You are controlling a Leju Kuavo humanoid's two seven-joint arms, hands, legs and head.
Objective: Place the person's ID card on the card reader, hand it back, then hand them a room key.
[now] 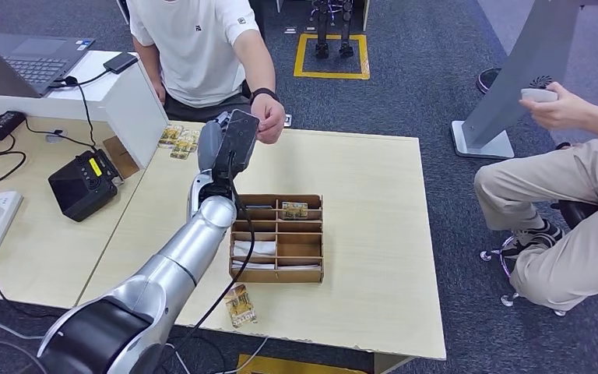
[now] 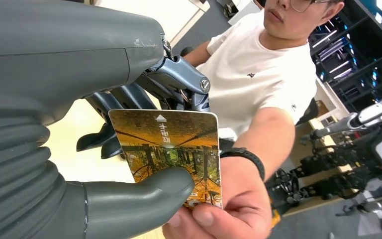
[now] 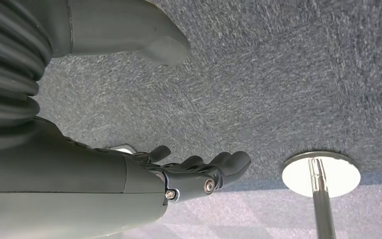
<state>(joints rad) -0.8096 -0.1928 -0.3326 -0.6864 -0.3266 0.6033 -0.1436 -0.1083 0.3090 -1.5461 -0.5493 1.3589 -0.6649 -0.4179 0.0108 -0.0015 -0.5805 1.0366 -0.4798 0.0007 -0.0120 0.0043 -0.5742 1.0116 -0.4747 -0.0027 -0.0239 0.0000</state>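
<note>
My left hand (image 1: 230, 144) is raised over the far side of the table toward the person in the white shirt. In the left wrist view the thumb (image 2: 149, 194) and fingers (image 2: 129, 97) pinch a room key card (image 2: 169, 149) printed with an autumn forest. The person's hand (image 2: 219, 214) grips the card's far corner at the same time. That same hand, with a black wristband (image 1: 269, 117), touches my left hand. The black card reader (image 1: 83, 183) sits on the desk to the left. My right hand (image 3: 179, 174) hangs over the carpet, fingers apart, holding nothing.
A cardboard organizer box (image 1: 276, 274) stands mid-table with a similar card (image 1: 294, 209) in a slot. More such cards lie near the front edge (image 1: 240, 305) and at the far left corner (image 1: 177, 140). A second person (image 1: 561, 195) sits to the right. A laptop (image 1: 35, 58) is at the back left.
</note>
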